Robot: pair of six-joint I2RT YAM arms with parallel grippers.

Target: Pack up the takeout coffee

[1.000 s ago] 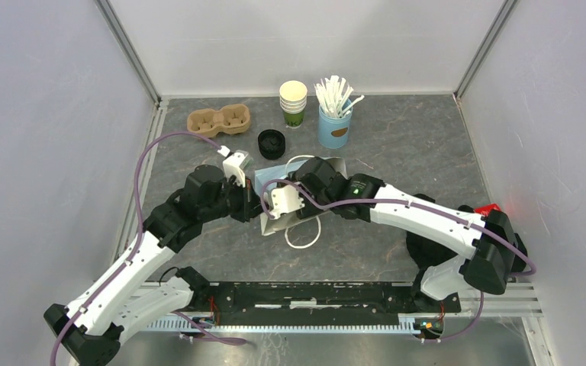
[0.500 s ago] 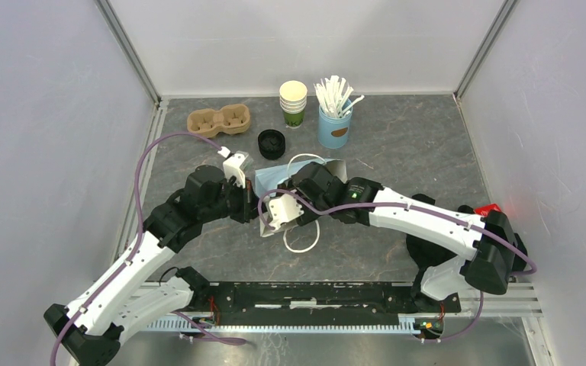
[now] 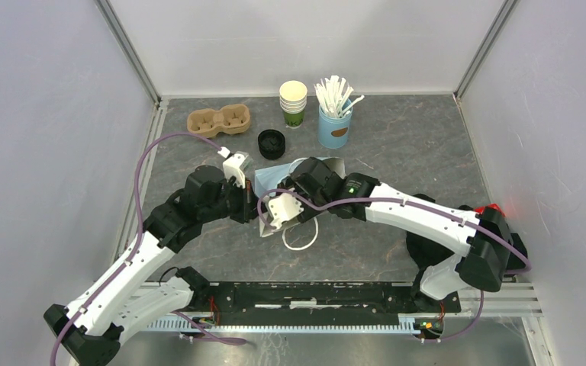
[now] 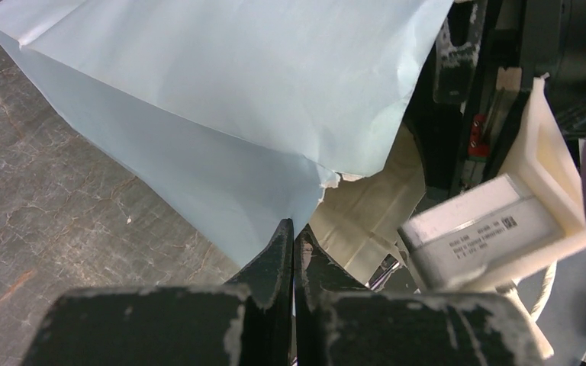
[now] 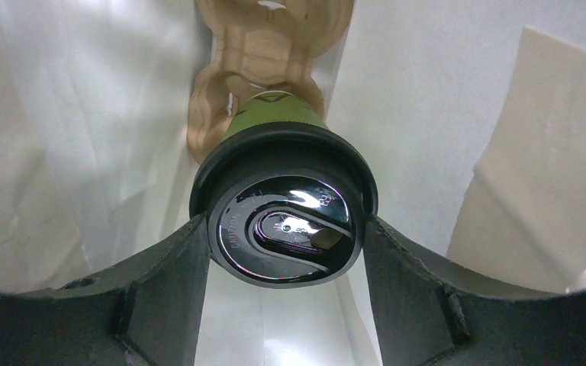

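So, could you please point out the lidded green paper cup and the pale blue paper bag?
lidded green paper cup (image 5: 286, 221): right wrist view, black lid.
pale blue paper bag (image 4: 221, 84): left wrist view, outer side.

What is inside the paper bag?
The takeout coffee, black lid on, held by the right gripper, with a pulp carrier beyond it. The cup's base and the floor of the paper bag are hidden.

We count one takeout coffee, a single green cup under a black lid, and one light blue paper bag. There are two cardboard trays: a two-well carrier at the upper left of the overhead frame and a second carrier at the top of the right wrist frame. Along the top of the overhead frame we find one cup stack, one lid stack and one blue pot, holding more white stirrers than we can count.
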